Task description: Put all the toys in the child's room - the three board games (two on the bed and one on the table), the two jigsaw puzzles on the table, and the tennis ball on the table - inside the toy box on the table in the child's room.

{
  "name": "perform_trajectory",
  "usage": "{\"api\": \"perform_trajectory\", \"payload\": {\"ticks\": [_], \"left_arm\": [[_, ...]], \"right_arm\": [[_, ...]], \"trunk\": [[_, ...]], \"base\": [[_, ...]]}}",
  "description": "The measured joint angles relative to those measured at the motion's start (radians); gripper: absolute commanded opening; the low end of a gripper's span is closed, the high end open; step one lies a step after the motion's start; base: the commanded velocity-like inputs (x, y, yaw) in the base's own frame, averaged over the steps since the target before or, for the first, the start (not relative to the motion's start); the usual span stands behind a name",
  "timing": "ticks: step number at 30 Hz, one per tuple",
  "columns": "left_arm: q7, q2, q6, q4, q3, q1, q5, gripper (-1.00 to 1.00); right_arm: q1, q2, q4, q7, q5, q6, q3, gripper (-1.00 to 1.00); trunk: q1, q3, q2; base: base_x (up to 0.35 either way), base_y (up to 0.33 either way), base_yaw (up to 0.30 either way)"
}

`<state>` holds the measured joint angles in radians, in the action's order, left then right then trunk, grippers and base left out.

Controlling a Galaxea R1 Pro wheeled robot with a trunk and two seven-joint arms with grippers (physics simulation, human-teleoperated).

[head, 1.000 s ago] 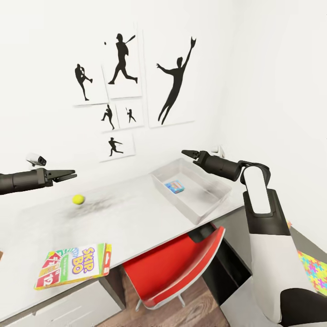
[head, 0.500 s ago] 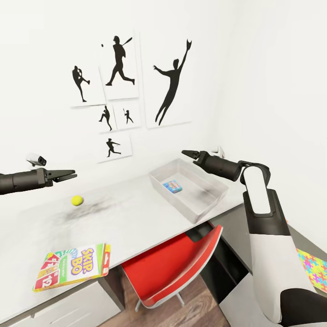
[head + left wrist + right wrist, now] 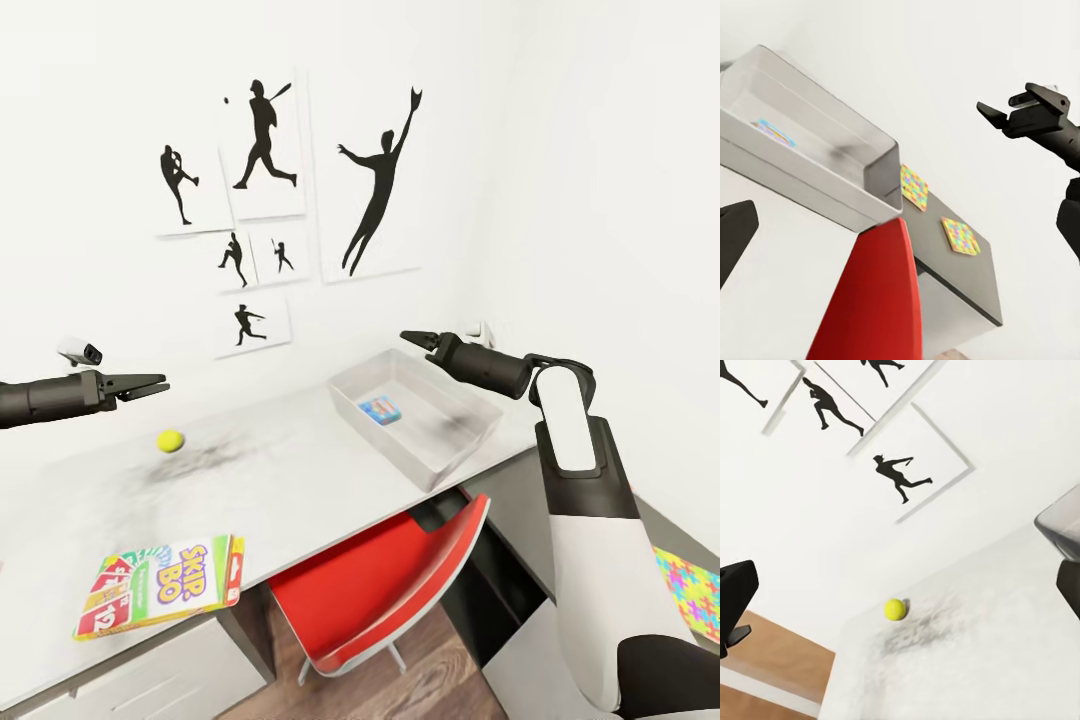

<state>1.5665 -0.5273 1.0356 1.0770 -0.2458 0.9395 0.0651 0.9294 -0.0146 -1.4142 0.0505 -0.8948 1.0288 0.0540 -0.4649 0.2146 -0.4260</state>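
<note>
A clear toy box (image 3: 455,446) stands at the white table's right end, with a small blue flat box (image 3: 381,409) inside. A yellow tennis ball (image 3: 171,440) rests near the back edge of the table's left part, also seen from the right wrist (image 3: 895,609). The Skip-Bo game (image 3: 160,585) lies flat near the front edge. Two colourful jigsaw puzzles (image 3: 913,187) (image 3: 960,235) lie on a grey surface beyond the toy box (image 3: 817,165); one shows at the head view's lower right (image 3: 690,590). My left gripper (image 3: 160,382) hovers open above the table's left. My right gripper (image 3: 408,337) (image 3: 1020,112) hovers open over the box's far rim.
A red chair (image 3: 390,580) is tucked under the table in front of the toy box. Drawers (image 3: 150,680) sit under the table's left part. Framed silhouette pictures (image 3: 265,150) hang on the back wall. A white wall closes off the right side.
The head camera shifted slightly one second ago, moving the whole picture a little. Both arms, the ball, the game and the box have kept their places.
</note>
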Motion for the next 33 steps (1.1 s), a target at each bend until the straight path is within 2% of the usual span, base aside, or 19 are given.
{"api": "perform_trajectory", "payload": {"ticks": [17,33], "left_arm": [[0.000,0.000,0.000,0.000,0.000,0.000,-0.001,1.00],[0.000,0.000,0.000,0.000,0.000,0.000,-0.001,1.00]], "right_arm": [[0.000,0.000,0.000,0.001,0.000,0.000,0.000,1.00],[0.000,0.000,0.000,0.001,0.002,0.001,0.000,1.00]], "trunk": [[0.000,-0.001,0.000],[0.000,-0.023,0.000]], "base": [[-0.054,0.055,-0.001],[0.000,0.053,-0.082]]}}
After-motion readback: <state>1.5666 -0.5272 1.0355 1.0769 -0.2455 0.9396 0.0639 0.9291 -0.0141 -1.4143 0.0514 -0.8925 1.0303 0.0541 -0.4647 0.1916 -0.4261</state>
